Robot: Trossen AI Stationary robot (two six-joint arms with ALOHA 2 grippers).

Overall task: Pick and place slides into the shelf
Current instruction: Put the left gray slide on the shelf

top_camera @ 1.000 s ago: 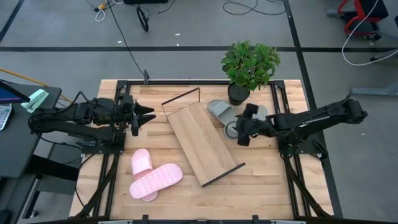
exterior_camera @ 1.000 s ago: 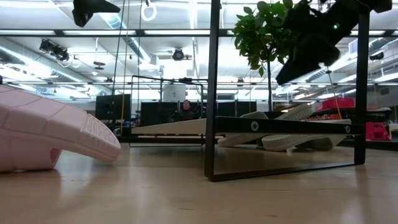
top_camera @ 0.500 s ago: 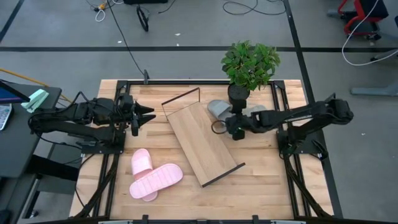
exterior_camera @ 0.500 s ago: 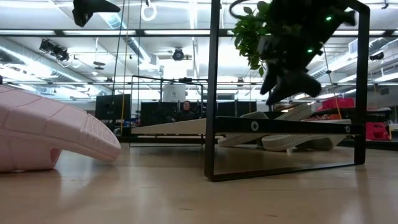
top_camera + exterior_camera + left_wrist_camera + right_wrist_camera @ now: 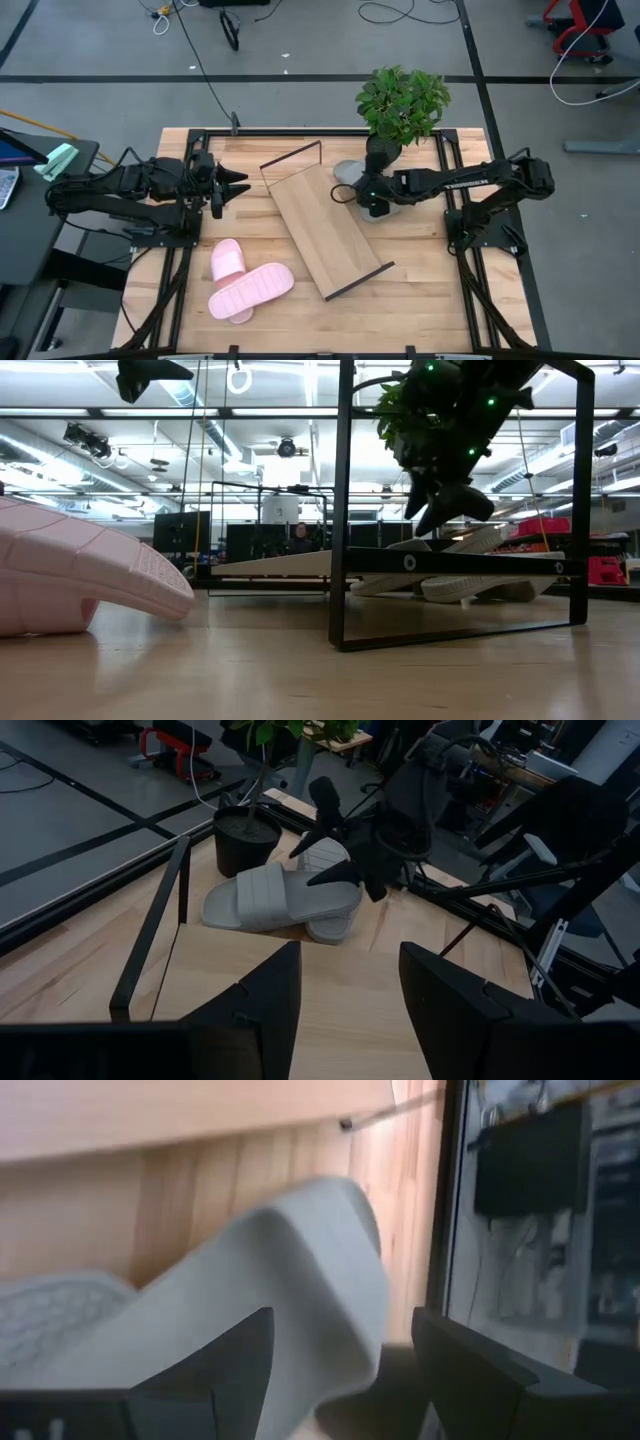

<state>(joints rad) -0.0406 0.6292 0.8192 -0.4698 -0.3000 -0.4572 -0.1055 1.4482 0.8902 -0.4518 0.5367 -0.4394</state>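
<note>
Since the earlier frame, the right gripper (image 5: 352,194), fingers spread, is being brought over the grey slides (image 5: 280,898) beside the shelf (image 5: 325,230). Left gripper (image 5: 238,186) is being held spread. Pink slides (image 5: 245,282) are lying unshelved; nothing is shelved yet.
</note>
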